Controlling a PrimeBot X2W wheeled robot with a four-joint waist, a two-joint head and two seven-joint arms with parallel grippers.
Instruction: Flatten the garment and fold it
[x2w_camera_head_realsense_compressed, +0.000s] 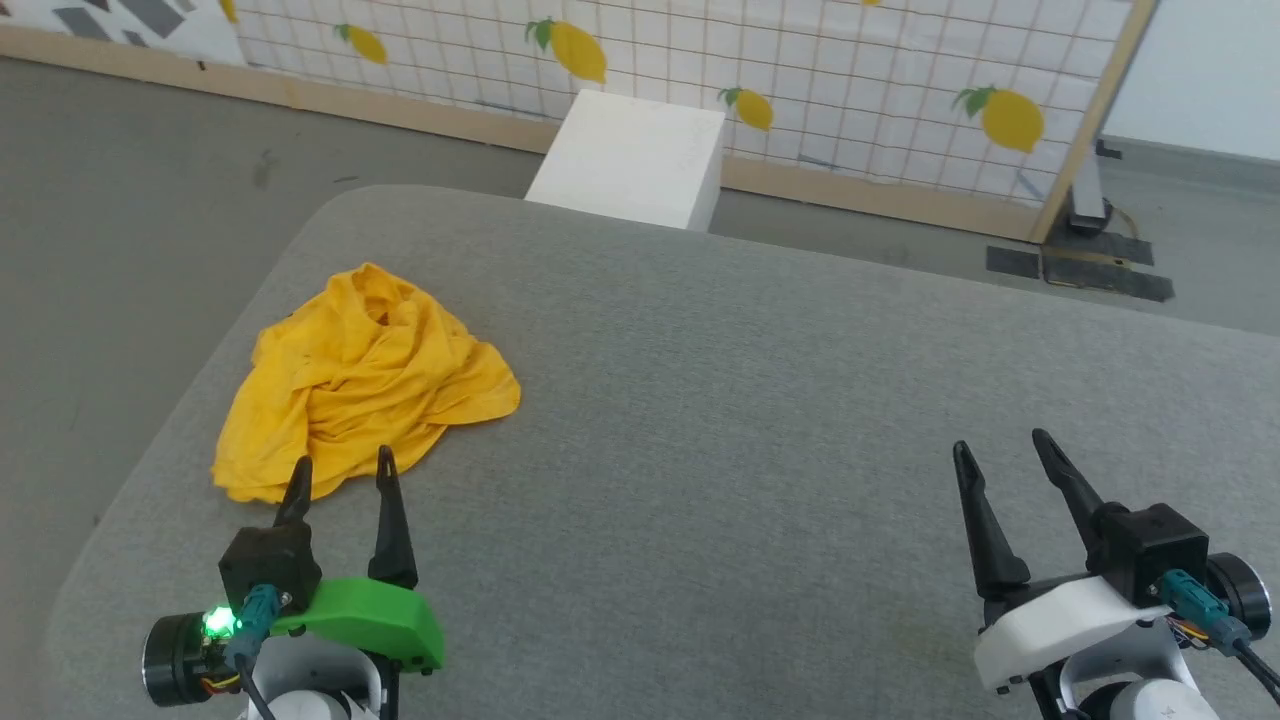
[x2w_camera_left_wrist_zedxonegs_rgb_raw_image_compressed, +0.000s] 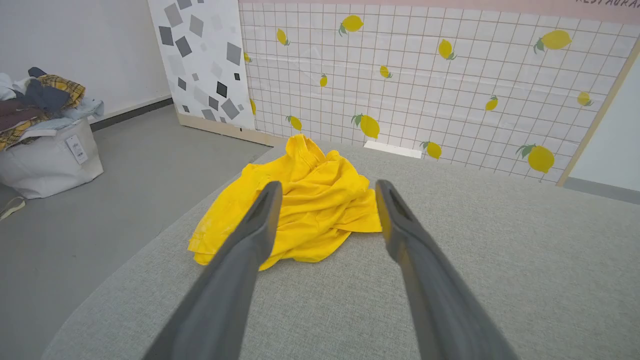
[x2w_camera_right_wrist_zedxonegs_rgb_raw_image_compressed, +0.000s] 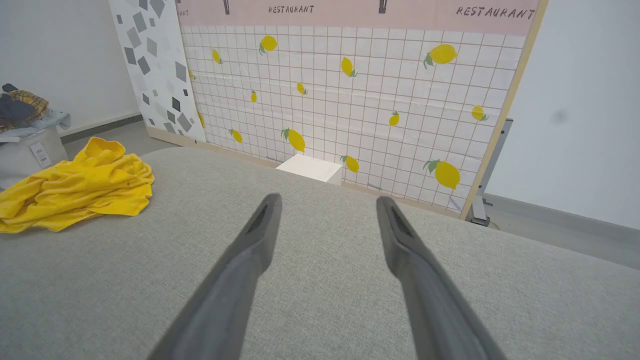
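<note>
Garment (x2w_camera_head_realsense_compressed: 365, 380) lies in a crumpled mustard-yellow heap on the grey counter (x2w_camera_head_realsense_compressed: 700, 450), near its far-left corner. Left gripper (x2w_camera_head_realsense_compressed: 344, 458) hovers just before the heap's near edge, jaws spread wide, seemingly not touching it. Right gripper (x2w_camera_head_realsense_compressed: 1001, 441) is likewise spread and empty, well apart at the right.

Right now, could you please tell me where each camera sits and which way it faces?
Head view: on the head, looking down at the table and shirt; left gripper and right gripper, open, at the bottom.
Left wrist view: on the left wrist, looking along its fingers at the shirt.
Right wrist view: on the right wrist, looking along its fingers to the lemon wall.
Shared: all three show the shirt and table.
</note>
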